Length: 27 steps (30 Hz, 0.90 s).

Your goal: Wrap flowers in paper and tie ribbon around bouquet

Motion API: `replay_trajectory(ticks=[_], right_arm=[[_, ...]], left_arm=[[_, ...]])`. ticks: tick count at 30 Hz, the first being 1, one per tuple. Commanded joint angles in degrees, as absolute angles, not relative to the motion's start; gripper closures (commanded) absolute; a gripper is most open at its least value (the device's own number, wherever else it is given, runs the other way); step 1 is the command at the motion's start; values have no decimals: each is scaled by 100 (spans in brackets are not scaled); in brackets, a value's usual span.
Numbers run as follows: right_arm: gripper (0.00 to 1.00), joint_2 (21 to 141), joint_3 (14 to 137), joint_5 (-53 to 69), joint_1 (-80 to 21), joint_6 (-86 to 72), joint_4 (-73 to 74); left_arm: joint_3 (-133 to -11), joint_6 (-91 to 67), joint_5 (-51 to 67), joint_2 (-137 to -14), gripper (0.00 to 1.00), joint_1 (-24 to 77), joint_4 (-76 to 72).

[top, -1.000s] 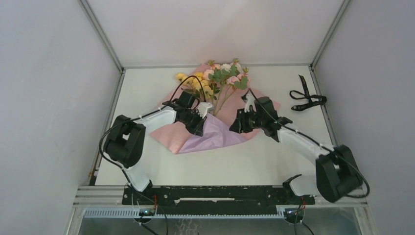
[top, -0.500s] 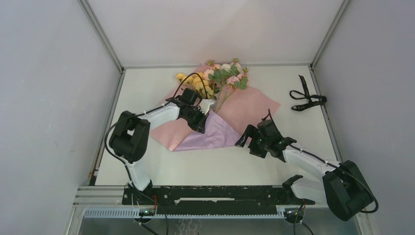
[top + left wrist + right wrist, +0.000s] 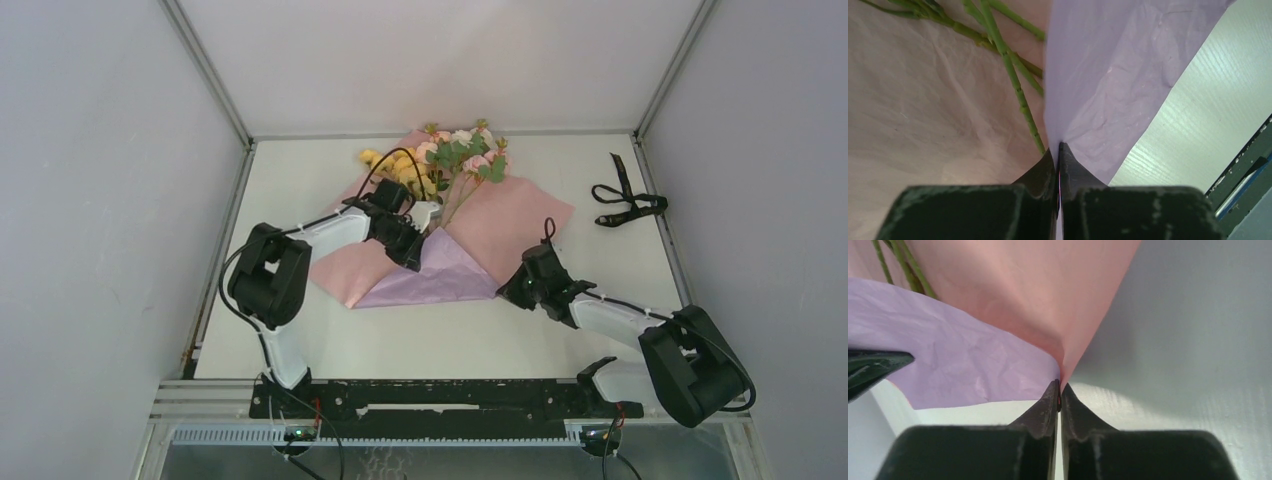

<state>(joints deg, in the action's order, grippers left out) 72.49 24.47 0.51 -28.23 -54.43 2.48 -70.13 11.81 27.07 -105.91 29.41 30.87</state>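
Lying toward the far middle of the table (image 3: 560, 335), the paper (image 3: 505, 215) is half folded. Its pink face is spread under the flowers (image 3: 455, 155), and a lilac flap is turned up over the lower stems (image 3: 1018, 95). The left gripper (image 3: 1058, 150) is closed tight on the edge of that lilac flap, just beside the stems, pinning the fold in place.

What has changed is on the other side. A second ago the right gripper (image 3: 1059, 390) was up by the paper's right half. It then pulled back toward the near edge with its jaws wide. Now it has come in low at the paper's near right corner and clamped onto it, with the pink and lilac faces meeting in a point between its fingertips.

Both sides of the sheet are now held, so I judge that the right side is about to be drawn over the stems to close the cone. The wrap is only partly made, and the ribbon (image 3: 628, 203) lies untouched, well apart at the far right.
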Motion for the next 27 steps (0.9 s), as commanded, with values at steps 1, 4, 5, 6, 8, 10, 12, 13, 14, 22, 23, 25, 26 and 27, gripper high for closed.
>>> replay_trajectory(ticks=[1, 4, 5, 6, 8, 10, 12, 13, 14, 22, 23, 25, 26, 27], right_arm=[[97, 7245, 2482, 143, -2842, -5264, -280], [100, 7191, 2720, -410, -3140, -4938, 202], [100, 7150, 2831, -685, -3273, -4802, 395], [100, 7093, 2936, -960, -3436, -4678, 568], [100, 6987, 3181, -1500, -3696, -4452, 1016], [100, 6868, 3445, -2023, -3951, -4219, 1302], [100, 6877, 3660, -2418, -4212, -3938, 1458], [100, 6937, 3794, -2599, -4336, -3758, 1547], [100, 7029, 3921, -2790, -4505, -3591, 1591], [62, 7507, 4280, -2229, -4751, -3340, 797], [52, 7480, 4112, -2040, -4668, -3667, 658], [37, 7504, 3689, -1688, -4512, -4287, 193], [27, 7569, 3541, -1601, -4491, -4619, 83], [21, 7674, 3509, -1567, -4503, -4755, 63]], left_arm=[[-7540, 877, 2514, -10716, 96, 2962, 3085], [-7713, 712, 2189, -10917, 99, 2962, 3124], [-7801, 682, 2083, -11025, 100, 2962, 3187], [-7900, 654, 2007, -11138, 100, 2955, 3276], [-8079, 591, 1908, -11353, 100, 2962, 3456], [-8170, 512, 1850, -11504, 100, 2962, 3537], [-8205, 417, 1785, -11596, 100, 2962, 3537], [-8233, 372, 1751, -11652, 100, 2962, 3557], [-8268, 355, 1742, -11702, 100, 2962, 3590], [-8282, 265, 1651, -11840, 100, 2960, 3630], [-8280, 264, 1689, -11835, 100, 2962, 3630], [-8278, 255, 1751, -11811, 100, 2962, 3611], [-8274, 251, 1789, -11794, 100, 2962, 3595], [-8259, 235, 1824, -11769, 100, 2960, 3561]])
